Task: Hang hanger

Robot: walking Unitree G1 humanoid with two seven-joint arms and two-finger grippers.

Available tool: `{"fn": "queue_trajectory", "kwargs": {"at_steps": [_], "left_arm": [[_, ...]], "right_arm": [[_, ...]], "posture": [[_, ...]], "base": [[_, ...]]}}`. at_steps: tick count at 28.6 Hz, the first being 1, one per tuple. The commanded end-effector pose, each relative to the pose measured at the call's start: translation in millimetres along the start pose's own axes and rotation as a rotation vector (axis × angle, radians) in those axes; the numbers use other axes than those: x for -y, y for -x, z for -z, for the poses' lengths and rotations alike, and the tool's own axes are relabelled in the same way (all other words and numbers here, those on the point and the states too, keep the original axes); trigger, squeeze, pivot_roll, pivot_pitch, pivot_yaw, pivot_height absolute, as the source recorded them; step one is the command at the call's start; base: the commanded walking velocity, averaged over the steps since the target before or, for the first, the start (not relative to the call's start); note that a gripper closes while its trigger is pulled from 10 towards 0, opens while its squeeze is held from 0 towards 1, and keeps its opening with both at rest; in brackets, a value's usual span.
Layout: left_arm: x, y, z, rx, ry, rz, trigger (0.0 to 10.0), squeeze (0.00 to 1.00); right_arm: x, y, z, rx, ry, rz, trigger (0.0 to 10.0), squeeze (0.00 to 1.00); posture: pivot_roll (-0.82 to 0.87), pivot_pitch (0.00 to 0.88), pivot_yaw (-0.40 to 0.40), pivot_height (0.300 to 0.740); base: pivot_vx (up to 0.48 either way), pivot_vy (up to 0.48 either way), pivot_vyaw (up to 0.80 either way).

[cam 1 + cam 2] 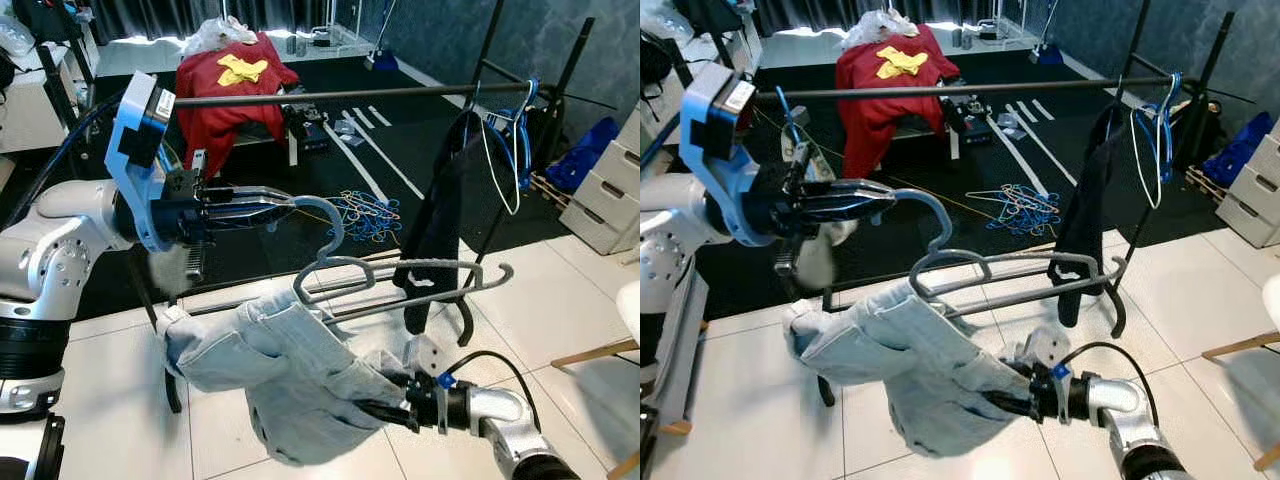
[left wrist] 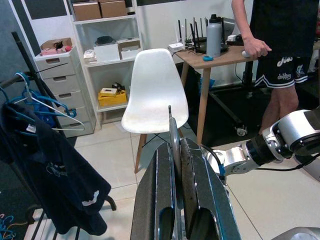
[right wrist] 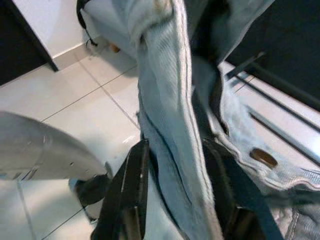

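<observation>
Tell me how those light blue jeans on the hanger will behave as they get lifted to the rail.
The jeans are probably floppy: they sag in folds below the grey hanger. They look fairly heavy denim, so likely to swing. The left claw grips the hook and the right claw pinches the fabric, which may steady them.

**A lived-in room set up for clothes handling**

A domestic or studio-like interior is shown. White floor tiles (image 1: 560,290) are met by a black carpet (image 1: 400,140). A black garment rail (image 1: 350,96) is stood across the room, with a dark shirt (image 1: 440,220) hung on it. Loose hangers (image 1: 365,215) are scattered on the carpet, and a red garment (image 1: 228,95) is draped over furniture. White drawers (image 1: 612,195) are placed by the wall. A white chair (image 2: 154,92), a shelf unit (image 2: 107,50) and a wooden table (image 2: 220,57), beside which a person (image 2: 280,60) is stood, are seen in the left wrist view.
</observation>
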State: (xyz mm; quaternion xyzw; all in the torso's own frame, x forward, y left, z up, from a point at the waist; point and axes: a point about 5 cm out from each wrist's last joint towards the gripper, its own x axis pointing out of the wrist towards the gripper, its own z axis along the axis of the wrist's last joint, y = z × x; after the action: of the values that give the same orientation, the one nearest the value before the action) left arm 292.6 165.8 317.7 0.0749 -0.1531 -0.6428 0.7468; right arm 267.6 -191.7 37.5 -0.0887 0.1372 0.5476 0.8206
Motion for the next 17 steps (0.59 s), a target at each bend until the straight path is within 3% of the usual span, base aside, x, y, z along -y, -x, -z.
{"fn": "queue_trajectory", "kwargs": {"at_steps": [1, 5, 11, 13, 17], "left_arm": [[-1.3, 0.6, -11, 0.03, -0.035, 0.003, 0.0, 0.0], [-1.3, 0.8, -11, 0.029, -0.034, 0.003, 0.0, 0.0], [4.1, -6.0, -3, -0.01, -0.007, 0.052, 0.0, 0.0], [8.3, -9.5, 9, -0.083, -0.007, 0.069, 0.0, 0.0], [13.0, -14.0, 21, -0.127, 0.014, 0.089, 0.0, 0.0]], "right_arm": [[-5.5, 4.4, 9, -0.042, -0.014, -0.019, 0.0, 0.0], [-5.7, 5.4, 10, -0.044, -0.012, -0.019, 0.0, 0.0], [8.6, 27.4, 8, -0.039, 0.021, 0.138, 0.0, 0.0], [15.5, 36.0, 2, -0.015, 0.049, 0.186, 0.0, 0.0], [24.2, 45.0, -13, 0.038, 0.115, 0.223, 0.0, 0.0]], "posture": [[-0.15, 0.107, -0.023, 0.74], [-0.15, 0.108, -0.02, 0.74], [-0.15, 0.114, -0.016, 0.74], [-0.15, 0.115, -0.016, 0.74], [-0.16, 0.116, -0.014, 0.74]], "base": [[0.0, 0.0, 0.0], [0.0, 0.0, 0.0], [0.0, 0.0, 0.0], [0.0, 0.0, 0.0], [0.0, 0.0, 0.0]]}}
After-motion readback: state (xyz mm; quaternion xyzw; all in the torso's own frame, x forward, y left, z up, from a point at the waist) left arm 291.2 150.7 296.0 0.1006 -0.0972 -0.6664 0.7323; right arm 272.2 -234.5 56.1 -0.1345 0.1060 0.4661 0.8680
